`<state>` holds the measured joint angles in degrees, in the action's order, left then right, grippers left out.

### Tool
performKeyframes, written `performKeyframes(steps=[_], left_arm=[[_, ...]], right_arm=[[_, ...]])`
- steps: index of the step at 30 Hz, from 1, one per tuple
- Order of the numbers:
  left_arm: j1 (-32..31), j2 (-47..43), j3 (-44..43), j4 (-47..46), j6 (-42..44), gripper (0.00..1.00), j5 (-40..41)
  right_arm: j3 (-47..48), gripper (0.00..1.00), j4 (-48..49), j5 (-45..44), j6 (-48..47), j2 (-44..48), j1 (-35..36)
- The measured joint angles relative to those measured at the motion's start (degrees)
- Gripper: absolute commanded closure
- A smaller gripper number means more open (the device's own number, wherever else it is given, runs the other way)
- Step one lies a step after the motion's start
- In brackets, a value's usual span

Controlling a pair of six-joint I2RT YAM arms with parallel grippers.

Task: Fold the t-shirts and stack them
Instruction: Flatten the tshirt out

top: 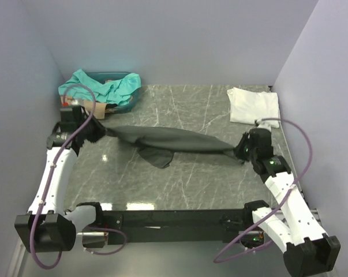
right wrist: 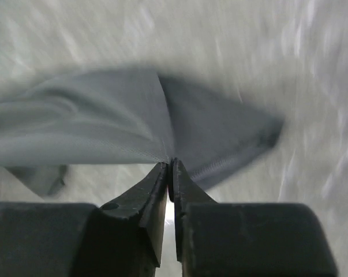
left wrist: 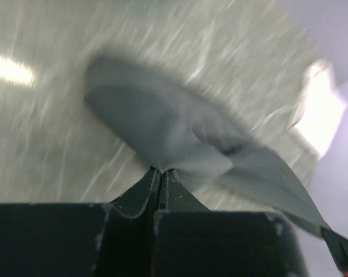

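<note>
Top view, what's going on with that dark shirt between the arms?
Both arms hold the dark charcoal grey cloth t-shirt stretched between them over the grey marbled table. The left gripper pinches its left end, the right gripper its right end. A folded white t-shirt lies at the table's far right; teal cloth sits heaped in a bin at far left.

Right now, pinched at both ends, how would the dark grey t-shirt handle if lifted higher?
Likely floppy: the dark grey t-shirt drapes in folds between the left gripper and right gripper, with a flap drooping. Probably light: fingertip pinches alone hold it.
</note>
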<state>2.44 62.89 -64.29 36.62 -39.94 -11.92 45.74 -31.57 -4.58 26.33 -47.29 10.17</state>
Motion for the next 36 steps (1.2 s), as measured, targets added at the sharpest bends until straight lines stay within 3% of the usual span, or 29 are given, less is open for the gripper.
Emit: performKeyframes(steps=[2, 5, 11, 18, 25, 36], left_arm=[[-0.02, -1.11, 6.05, 1.38, 0.00, 1.00, -0.85], [-0.02, -2.05, 11.96, 4.48, 0.15, 1.00, -1.86], [-0.02, -2.25, 12.76, 5.92, 1.68, 1.00, -3.21], [-0.02, -2.34, 12.76, 6.19, 2.97, 1.00, -3.23], [-0.02, -3.65, 12.76, 7.23, 3.10, 1.00, -3.19], [-0.02, -6.19, 12.87, 9.84, 3.34, 1.00, -1.70]], right_arm=[[-4.72, 0.61, -3.26, 0.79, 1.86, 0.42, 0.50], [-7.96, 0.52, -7.65, 1.14, 3.87, 1.97, 0.94], [-5.38, 0.52, -3.82, 1.86, 3.58, -2.36, 0.94], [-3.74, 0.52, 8.41, 8.00, 1.01, -19.30, 0.94], [3.87, 0.52, 16.33, 12.92, -2.64, -33.97, 0.94], [11.47, 0.52, 20.46, 16.33, -4.68, -47.52, 1.16]])
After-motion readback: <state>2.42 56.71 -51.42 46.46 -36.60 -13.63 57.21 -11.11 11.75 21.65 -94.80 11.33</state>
